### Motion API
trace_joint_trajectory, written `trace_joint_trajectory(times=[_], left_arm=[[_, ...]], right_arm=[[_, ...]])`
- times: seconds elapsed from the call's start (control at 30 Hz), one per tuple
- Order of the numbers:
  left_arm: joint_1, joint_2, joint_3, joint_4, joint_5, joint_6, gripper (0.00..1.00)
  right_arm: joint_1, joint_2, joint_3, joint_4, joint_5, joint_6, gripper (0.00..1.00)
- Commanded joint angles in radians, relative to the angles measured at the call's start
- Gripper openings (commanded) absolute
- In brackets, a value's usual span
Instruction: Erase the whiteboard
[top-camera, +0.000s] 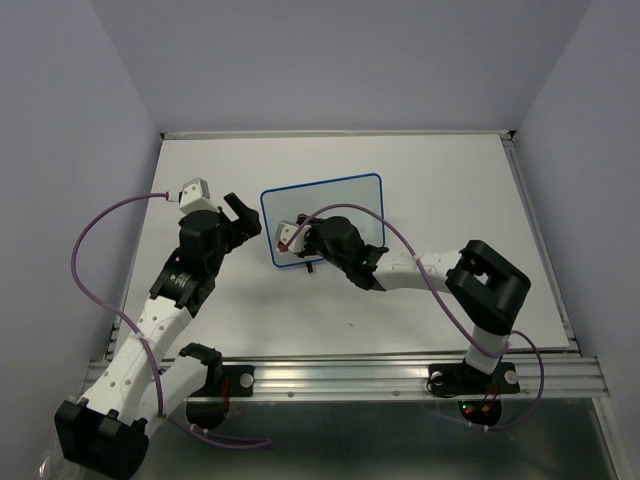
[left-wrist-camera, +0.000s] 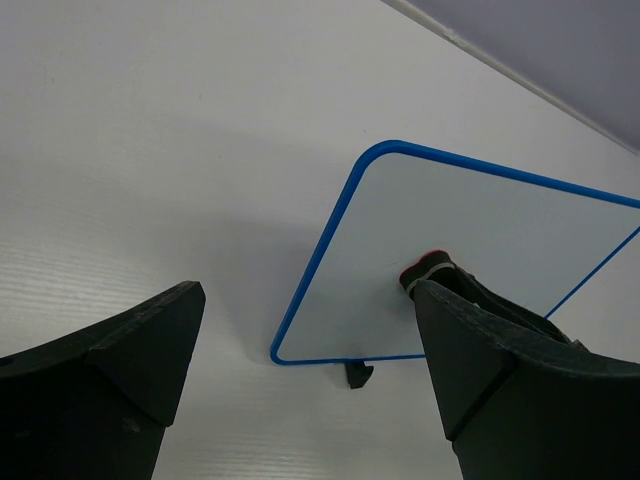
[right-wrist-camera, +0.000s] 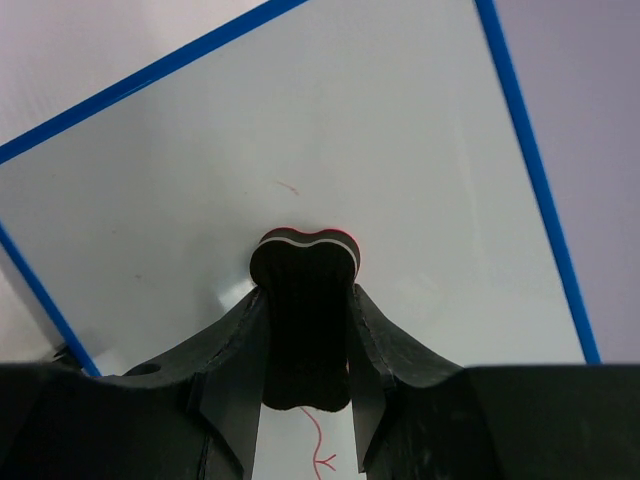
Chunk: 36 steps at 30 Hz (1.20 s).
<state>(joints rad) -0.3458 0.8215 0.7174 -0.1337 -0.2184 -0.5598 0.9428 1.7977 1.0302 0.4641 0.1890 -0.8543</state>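
Observation:
The whiteboard (top-camera: 330, 195), white with a thin blue frame, lies mid-table, and one small black foot (left-wrist-camera: 358, 374) shows at its near edge. My right gripper (top-camera: 298, 238) is over the board's lower left part, shut on a black eraser (right-wrist-camera: 305, 320) with a red and white edge, pressed against the board (right-wrist-camera: 300, 120). A faint red fleck (right-wrist-camera: 287, 186) sits ahead of the eraser and a thin red line (right-wrist-camera: 322, 445) trails behind it. My left gripper (top-camera: 237, 213) hangs open just left of the board, with nothing between its fingers (left-wrist-camera: 150, 350).
The white tabletop (top-camera: 450, 190) surrounds the board, bounded by purple walls at the back and sides. A metal rail (top-camera: 350, 375) with the arm bases runs along the near edge. Purple cables loop off both arms.

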Motion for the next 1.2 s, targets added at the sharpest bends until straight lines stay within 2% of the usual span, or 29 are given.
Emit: trace_joint_trajectory(times=[0.0, 0.2, 0.37, 0.57, 0.7, 1.0, 1.17], left_arm=[[-0.004, -0.021, 0.013, 0.014, -0.015, 0.003, 0.99], [-0.004, -0.022, 0.01, 0.016, -0.01, 0.0, 0.99], [-0.004, -0.024, 0.005, 0.017, -0.009, -0.002, 0.99], [-0.004, -0.018, 0.01, 0.019, -0.006, 0.001, 0.99], [-0.004, -0.01, 0.011, 0.02, -0.006, 0.001, 0.99], [-0.004, -0.005, 0.014, 0.02, -0.01, 0.003, 0.99], [-0.004, -0.002, 0.016, 0.02, -0.013, 0.001, 0.99]], right_arm=[[-0.013, -0.008, 0.001, 0.165, 0.122, 0.027, 0.01], [-0.013, 0.022, 0.021, 0.209, 0.204, 0.018, 0.01], [-0.013, 0.014, 0.011, 0.191, 0.15, 0.032, 0.04], [-0.013, 0.009, 0.022, 0.078, 0.024, 0.043, 0.03], [-0.013, 0.008, 0.024, -0.042, -0.054, -0.012, 0.03], [-0.004, 0.025, 0.077, -0.306, -0.143, -0.091, 0.02], [-0.004, 0.029, 0.094, -0.363, -0.148, -0.112, 0.02]])
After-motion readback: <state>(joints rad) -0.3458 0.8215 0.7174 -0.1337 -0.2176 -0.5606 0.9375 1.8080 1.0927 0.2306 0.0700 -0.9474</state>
